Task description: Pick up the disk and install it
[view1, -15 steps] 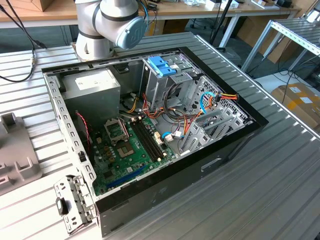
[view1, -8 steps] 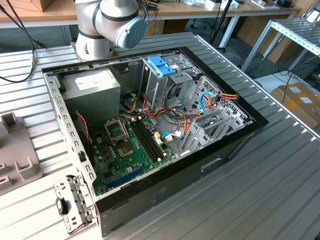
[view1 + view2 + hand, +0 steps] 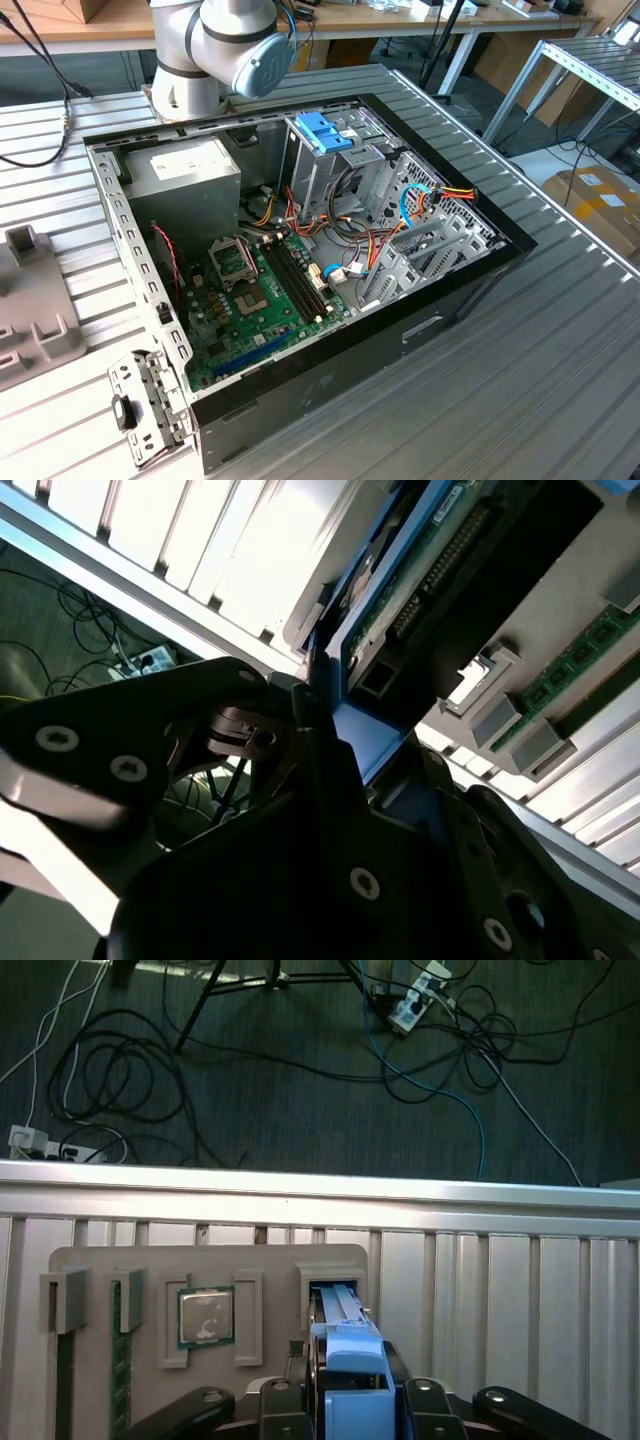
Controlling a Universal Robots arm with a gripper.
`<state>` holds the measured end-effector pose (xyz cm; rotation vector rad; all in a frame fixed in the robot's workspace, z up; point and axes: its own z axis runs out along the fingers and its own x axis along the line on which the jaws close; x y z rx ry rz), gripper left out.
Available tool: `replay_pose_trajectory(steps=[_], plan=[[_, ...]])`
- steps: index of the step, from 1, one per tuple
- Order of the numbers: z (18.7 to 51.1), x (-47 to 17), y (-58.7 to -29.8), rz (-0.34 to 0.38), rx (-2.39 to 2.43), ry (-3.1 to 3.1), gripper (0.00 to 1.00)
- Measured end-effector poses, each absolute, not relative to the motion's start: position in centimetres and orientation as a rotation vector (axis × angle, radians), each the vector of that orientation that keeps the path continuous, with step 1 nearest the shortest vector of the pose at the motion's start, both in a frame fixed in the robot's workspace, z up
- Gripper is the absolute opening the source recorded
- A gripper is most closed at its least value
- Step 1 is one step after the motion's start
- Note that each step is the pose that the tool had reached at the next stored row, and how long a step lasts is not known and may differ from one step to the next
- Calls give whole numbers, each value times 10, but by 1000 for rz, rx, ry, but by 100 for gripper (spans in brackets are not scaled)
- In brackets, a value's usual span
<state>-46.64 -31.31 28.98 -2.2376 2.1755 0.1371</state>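
Worktop: the grey ribbed metal worktop (image 3: 520, 380) carries everything.
Computer case: the black computer case (image 3: 330, 385) lies open on the worktop in the exterior view. A green motherboard (image 3: 250, 300) sits inside, at about 7 o'clock.
Robot arm: the grey and blue robot arm (image 3: 225, 45) stands at 11 o'clock from the case.
Holder tray: the grey holder tray (image 3: 280, 1292) lies flat near the worktop's edge.
Claw: the black claw (image 3: 352, 1375) is closed on the disk. One finger (image 3: 320, 750) presses on each side of its blue frame.
Disk: the disk (image 3: 335, 1305) stands on its edge in a tray slot, between the fingers.
Blue bracket: the blue bracket (image 3: 322, 132) sits on top of the metal drive cage, at 12 o'clock inside the case.
Processor chip: the silver processor chip (image 3: 205, 1317) lies flat in its own tray pocket, apart from the disk.
Memory sticks: the green memory sticks (image 3: 583, 652) stand on edge in tray slots.
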Motion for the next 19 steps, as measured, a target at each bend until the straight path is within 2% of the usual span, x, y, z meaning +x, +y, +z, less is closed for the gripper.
replay_pose_trajectory(steps=[19], plan=[[287,-465,-314,135,-2161,2248,38]])
